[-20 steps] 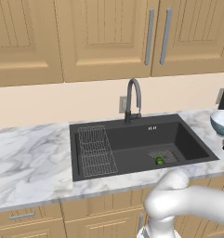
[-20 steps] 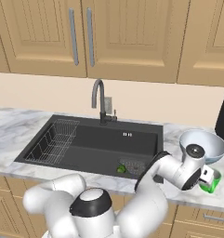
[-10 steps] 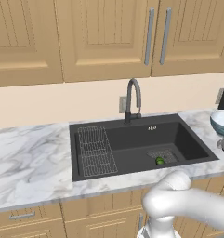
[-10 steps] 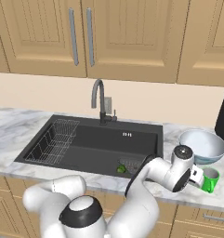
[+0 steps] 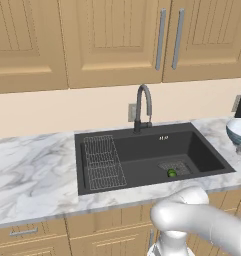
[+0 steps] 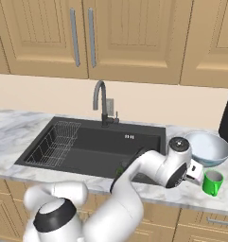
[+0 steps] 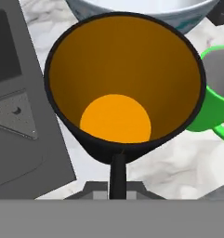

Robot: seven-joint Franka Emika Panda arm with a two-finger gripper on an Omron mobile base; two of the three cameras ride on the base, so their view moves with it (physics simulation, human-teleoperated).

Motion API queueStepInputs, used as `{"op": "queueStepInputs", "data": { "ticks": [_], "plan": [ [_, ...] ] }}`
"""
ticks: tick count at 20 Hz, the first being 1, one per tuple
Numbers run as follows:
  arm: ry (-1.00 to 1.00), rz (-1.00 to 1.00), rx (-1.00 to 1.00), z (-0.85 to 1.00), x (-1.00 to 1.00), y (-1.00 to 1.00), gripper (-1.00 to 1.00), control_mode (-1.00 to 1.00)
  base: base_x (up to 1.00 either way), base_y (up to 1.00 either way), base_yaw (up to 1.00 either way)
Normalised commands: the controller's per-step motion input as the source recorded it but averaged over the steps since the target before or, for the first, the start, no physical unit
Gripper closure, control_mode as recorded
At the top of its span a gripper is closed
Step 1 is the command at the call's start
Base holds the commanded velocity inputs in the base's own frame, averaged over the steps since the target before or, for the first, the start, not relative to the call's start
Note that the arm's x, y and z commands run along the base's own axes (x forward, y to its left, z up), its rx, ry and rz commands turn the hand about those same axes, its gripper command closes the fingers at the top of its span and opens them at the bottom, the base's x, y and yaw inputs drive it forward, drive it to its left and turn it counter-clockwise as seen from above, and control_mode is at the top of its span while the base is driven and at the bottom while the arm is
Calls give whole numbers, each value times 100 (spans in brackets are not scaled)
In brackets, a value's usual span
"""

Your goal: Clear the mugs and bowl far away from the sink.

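Right under my wrist camera, a black mug (image 7: 122, 88) with an orange inside is filling the hand view, its mouth opening toward the lens and its orange floor sitting low at about 6 o'clock. The mug's dark handle is running down between my fingers at 6 o'clock; I cannot tell whether my jaws are clamping the mug or merely standing beside it. Just beyond it at 3 o'clock, a green mug (image 7: 215, 93) is standing on the marble counter (image 7: 178, 162), its rim partly tucked behind the black one. At 12 o'clock the pale bowl (image 7: 146, 9) is showing its curved wall, just behind the black mug's rim. At 9 o'clock the dark sink (image 7: 16, 107) is dropping away beside the counter edge. From the right base view, my gripper (image 6: 197, 172) is hanging at the end of the white arm over the counter to the right of the sink (image 6: 94, 146), with the green mug (image 6: 212, 183) just beside it and the bowl (image 6: 207, 149) a little farther back. Farther still, the faucet (image 6: 102, 101) is standing at the sink's back edge under the wooden cabinets (image 6: 129, 38). From the left base view, the bowl (image 5: 238, 131) is peeking in at the right edge, beside the sink (image 5: 147, 157).
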Motion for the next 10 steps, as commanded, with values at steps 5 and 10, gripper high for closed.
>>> {"op": "queueStepInputs", "data": {
  "ticks": [5,10],
  "plan": [
    [0,10,-5,100,-47,58,100,-100,0,0,0],
    [0,21,-2,93,-32,99,100,-100,0,0,0]
  ]
}}
